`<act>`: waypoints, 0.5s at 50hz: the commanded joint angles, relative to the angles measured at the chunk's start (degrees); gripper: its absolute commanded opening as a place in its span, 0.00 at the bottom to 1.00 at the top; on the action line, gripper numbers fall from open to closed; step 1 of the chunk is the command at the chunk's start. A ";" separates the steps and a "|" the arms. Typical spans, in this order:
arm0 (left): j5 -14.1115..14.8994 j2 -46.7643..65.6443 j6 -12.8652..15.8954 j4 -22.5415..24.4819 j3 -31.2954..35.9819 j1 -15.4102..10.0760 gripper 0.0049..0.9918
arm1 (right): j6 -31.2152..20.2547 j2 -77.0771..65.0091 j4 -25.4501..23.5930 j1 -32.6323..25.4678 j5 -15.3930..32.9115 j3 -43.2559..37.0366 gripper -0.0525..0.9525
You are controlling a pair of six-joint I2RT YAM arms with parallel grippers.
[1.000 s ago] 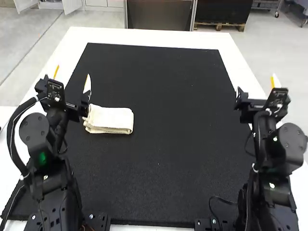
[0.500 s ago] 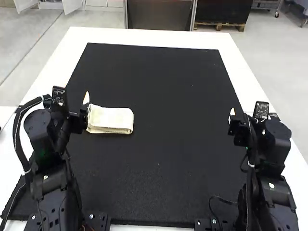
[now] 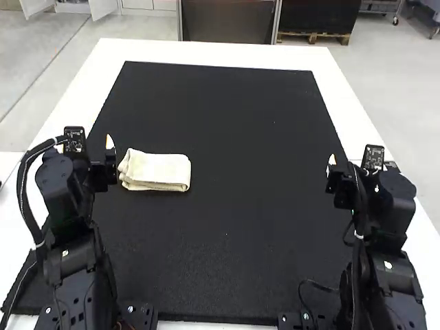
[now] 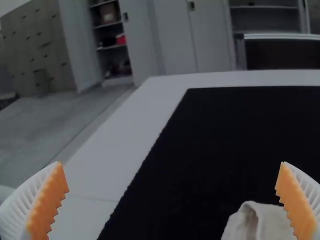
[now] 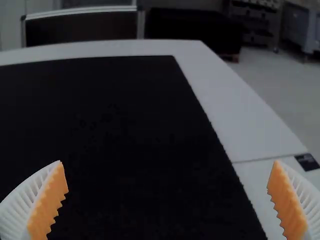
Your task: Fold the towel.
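Towel: lies on the black mat [image 3: 227, 213], toward the left arm's side of the desk [image 3: 89, 89]. The towel [image 3: 157, 170] is folded into a compact oblong, with layers stacked along its near edge and loops of the fold at its left end. Number of layers: cannot tell.
Left arm, change: within the last half second its gripper has drawn back sideways from the towel's left end, leaving that end in plainer view. The towel's position and outline are unchanged over the same interval.
Right arm, change: lowered and drawn back between the two earlier views; no further shift since.
Bearing on task: in my judgement the folding is complete or very nearly so, and the arms are in a retired posture.
Left gripper [image 4: 171, 162]: fingers spread wide, with orange pads [image 4: 49, 202] well apart and nothing pinched. It hovers well above the table, to the left of the towel; no contact can be made out.
Right gripper [image 5: 167, 161]: likewise spread wide and holding nothing, well apart from the towel at the mat's right edge.
Fold condition: outline reasonably square, left end slightly uneven. Acceptable in my view; at most a light tidying press.
Risk: a low sweep by the left gripper could catch the looped end and loosen the fold.
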 commanded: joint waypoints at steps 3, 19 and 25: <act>-1.12 -0.43 -0.04 -0.22 -0.23 -5.17 0.98 | 0.30 -0.38 0.03 -0.51 -0.89 -0.32 0.97; -1.29 -0.34 -0.30 -1.98 -0.23 -22.93 0.98 | 0.30 -0.38 0.03 -0.51 -0.89 -0.32 0.97; -1.29 -0.34 -0.39 -1.89 -0.23 -22.22 0.98 | 0.30 -0.38 0.03 -0.51 -0.89 -0.32 0.97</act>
